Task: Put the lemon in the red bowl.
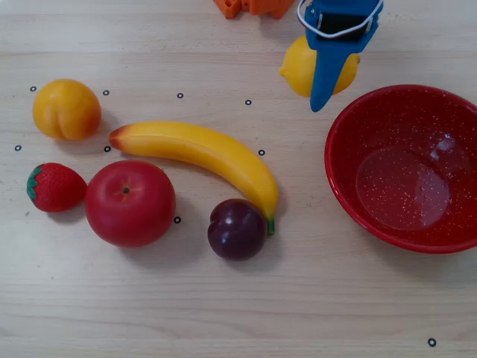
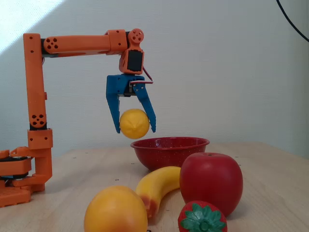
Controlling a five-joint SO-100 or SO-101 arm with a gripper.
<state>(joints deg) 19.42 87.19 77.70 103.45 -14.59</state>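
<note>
While the lemon rides high | red bowl (image 1: pixel 406 168) sits empty on the counter | my tool (image 2: pixel 136 129) grips the lemon (image 2: pixel 133 123) beside its rim | I'd carry further over centre, lower, then release.

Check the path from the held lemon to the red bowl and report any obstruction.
Nothing visible blocks it. The tool holds the lemon in the air, above rim height and just beside the red bowl, which is empty. The banana and the other fruit lie off to the side.
</note>
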